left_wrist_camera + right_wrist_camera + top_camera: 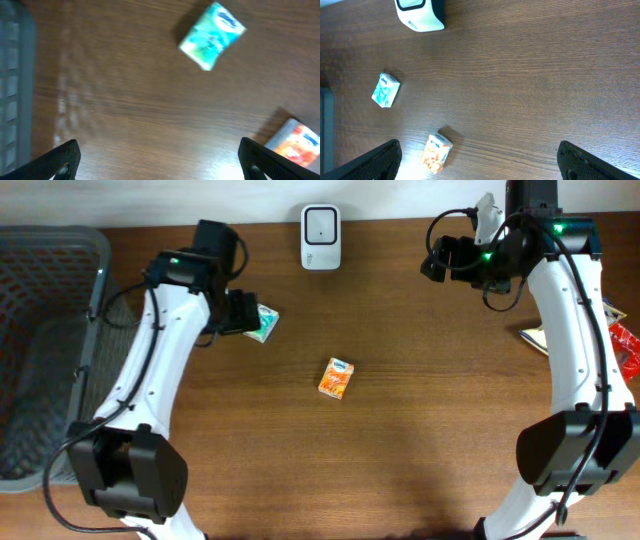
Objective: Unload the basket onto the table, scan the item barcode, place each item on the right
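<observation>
An orange packet (pixel 337 378) lies near the table's middle, and a green packet (pixel 262 324) lies up and to its left. The white barcode scanner (pixel 321 236) stands at the back edge. My left gripper (pixel 242 314) hovers beside the green packet, partly covering it from above. In the left wrist view the green packet (pixel 212 36) lies ahead of the open left gripper (pixel 160 167), with the orange packet (pixel 295 145) at the right edge. My right gripper (pixel 447 258) hangs open at the back right. The right wrist view shows the scanner (pixel 419 14), green packet (pixel 386 90) and orange packet (pixel 437 153); nothing sits between the fingers of the right gripper (pixel 479 162).
A grey mesh basket (pixel 40 330) fills the table's left side, its edge also in the left wrist view (pixel 12 90). Red and yellow items (pixel 622 340) lie at the right edge behind the right arm.
</observation>
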{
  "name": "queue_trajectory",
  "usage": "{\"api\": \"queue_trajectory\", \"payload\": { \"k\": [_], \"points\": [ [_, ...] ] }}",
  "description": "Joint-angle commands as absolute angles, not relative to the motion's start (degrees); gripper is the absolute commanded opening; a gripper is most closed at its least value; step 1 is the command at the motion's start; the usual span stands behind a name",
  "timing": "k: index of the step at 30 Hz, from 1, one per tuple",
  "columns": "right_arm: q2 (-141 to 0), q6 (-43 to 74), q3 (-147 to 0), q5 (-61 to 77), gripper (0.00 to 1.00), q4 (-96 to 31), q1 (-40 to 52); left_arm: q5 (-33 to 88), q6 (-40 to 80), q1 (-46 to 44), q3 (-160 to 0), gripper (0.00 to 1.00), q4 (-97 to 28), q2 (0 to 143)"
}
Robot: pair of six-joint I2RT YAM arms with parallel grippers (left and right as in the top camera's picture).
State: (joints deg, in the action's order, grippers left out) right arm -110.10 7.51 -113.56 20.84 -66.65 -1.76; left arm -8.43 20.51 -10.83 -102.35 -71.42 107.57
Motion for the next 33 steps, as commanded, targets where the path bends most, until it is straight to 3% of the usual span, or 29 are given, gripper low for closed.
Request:
{"api": "queue_trajectory", "payload": {
  "k": [1, 6, 33],
  "points": [
    [-110.08, 7.29, -113.45, 20.49, 0.98, -66.67, -1.52, -8.14, 19.68, -9.13, -103.00, 0.99, -71.70, 106.80],
    [-110.10, 7.29, -113.45, 20.49, 0.99, -66.67, -1.52, -2.11, 19.86, -9.19, -103.00, 0.99, -71.68, 106.80],
    [-110.08, 7.31, -113.45, 20.49, 0.99, -66.67, -1.52, -2.17, 19.86, -9.19, -103.00, 0.99, -71.66, 106.80]
  ]
}}
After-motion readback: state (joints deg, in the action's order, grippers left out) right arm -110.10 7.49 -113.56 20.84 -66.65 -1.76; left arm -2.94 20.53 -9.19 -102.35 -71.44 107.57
